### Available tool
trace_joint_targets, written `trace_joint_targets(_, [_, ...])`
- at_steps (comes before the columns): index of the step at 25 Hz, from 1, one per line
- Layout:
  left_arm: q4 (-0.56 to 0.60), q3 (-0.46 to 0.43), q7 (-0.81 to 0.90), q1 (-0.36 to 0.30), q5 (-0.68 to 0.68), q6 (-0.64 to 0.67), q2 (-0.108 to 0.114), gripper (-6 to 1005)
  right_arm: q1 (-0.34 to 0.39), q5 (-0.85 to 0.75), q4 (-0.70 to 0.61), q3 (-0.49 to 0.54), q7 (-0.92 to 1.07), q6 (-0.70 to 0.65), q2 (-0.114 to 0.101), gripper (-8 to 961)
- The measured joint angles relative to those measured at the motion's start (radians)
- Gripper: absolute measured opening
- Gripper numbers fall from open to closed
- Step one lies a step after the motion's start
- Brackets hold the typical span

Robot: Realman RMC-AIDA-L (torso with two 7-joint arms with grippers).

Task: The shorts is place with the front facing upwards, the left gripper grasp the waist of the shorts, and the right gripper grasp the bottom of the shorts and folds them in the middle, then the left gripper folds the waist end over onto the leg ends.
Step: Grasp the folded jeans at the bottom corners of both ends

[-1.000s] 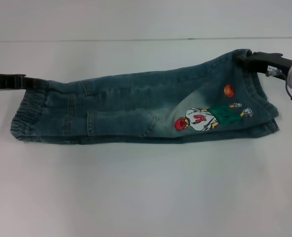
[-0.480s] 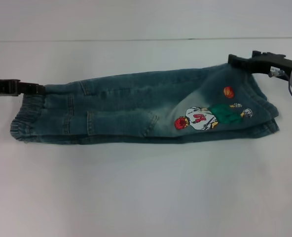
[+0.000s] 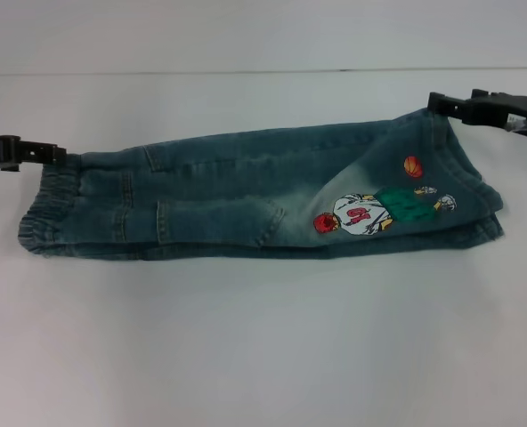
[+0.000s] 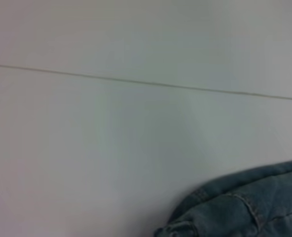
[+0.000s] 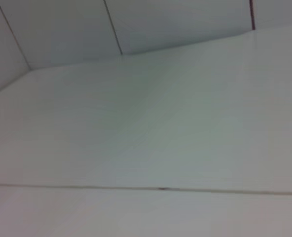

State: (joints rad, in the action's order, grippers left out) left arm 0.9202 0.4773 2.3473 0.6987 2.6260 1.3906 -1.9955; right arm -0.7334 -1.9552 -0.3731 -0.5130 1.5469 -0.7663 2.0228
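Blue denim shorts (image 3: 246, 200) lie flat on the white table (image 3: 246, 338), doubled lengthwise. Their elastic waist (image 3: 34, 218) points left; the leg ends (image 3: 477, 213), printed with a cartoon figure (image 3: 361, 213), point right. My left gripper (image 3: 57, 153) hovers just off the waist's far corner, open and holding nothing. My right gripper (image 3: 437, 102) is open too, at the far corner of the leg ends and still touching the cloth. A corner of the denim (image 4: 244, 212) shows in the left wrist view. Only bare table and the panels beyond it appear in the right wrist view.
A seam in the table runs across behind the shorts, with more white table (image 3: 246, 31) beyond it. A seam line (image 5: 161, 188) crosses the surface in the right wrist view.
Both grippers have let go of the shorts and drawn back, the left one leftward and the right one to the right. The raised leg corner is still up.
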Motion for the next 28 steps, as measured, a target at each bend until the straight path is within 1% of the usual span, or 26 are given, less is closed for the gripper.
trace_joint_targets(3, [0.022,-0.002,0.027,-0.003,0.0,0.047,0.011,885,0.011,-0.003,-0.03,-0.005,0.051,-0.079,-0.01,848])
trace_joint_targets(5, [0.046,-0.005,0.084,-0.011,0.008,0.106,0.028,885,0.019,-0.003,-0.053,-0.017,0.089,-0.152,-0.02,847])
trace_joint_targets(6, [0.047,-0.005,0.095,-0.012,0.01,0.112,0.031,884,0.022,-0.003,-0.063,-0.029,0.105,-0.192,-0.026,847])
trace_joint_targets(9, [0.045,-0.01,0.155,-0.014,0.035,0.165,0.049,884,0.03,-0.004,-0.096,-0.078,0.141,-0.302,-0.042,845])
trace_joint_targets(10, [0.043,-0.013,0.172,-0.014,0.053,0.187,0.052,884,0.033,-0.004,-0.117,-0.105,0.153,-0.345,-0.047,845])
trace_joint_targets(12, [0.045,-0.016,0.185,-0.012,0.091,0.219,0.053,884,0.038,-0.004,-0.141,-0.137,0.163,-0.394,-0.05,844])
trace_joint_targets(15, [0.042,-0.016,0.2,-0.011,0.133,0.237,0.054,884,0.044,-0.004,-0.166,-0.17,0.165,-0.436,-0.048,845])
trace_joint_targets(18, [0.025,-0.02,0.214,-0.014,0.147,0.233,0.053,884,0.046,-0.004,-0.172,-0.183,0.157,-0.432,-0.04,845])
trace_joint_targets(22, [-0.033,-0.031,0.219,-0.015,0.144,0.212,0.05,883,0.045,-0.004,-0.174,-0.187,0.141,-0.402,-0.025,844])
trace_joint_targets(26, [-0.086,-0.031,0.238,-0.013,0.144,0.162,0.049,883,0.045,0.002,-0.18,-0.182,0.118,-0.388,-0.008,844])
trace_joint_targets(28, [-0.11,-0.031,0.24,-0.011,0.141,0.138,0.049,883,0.043,0.002,-0.181,-0.182,0.114,-0.379,-0.003,844])
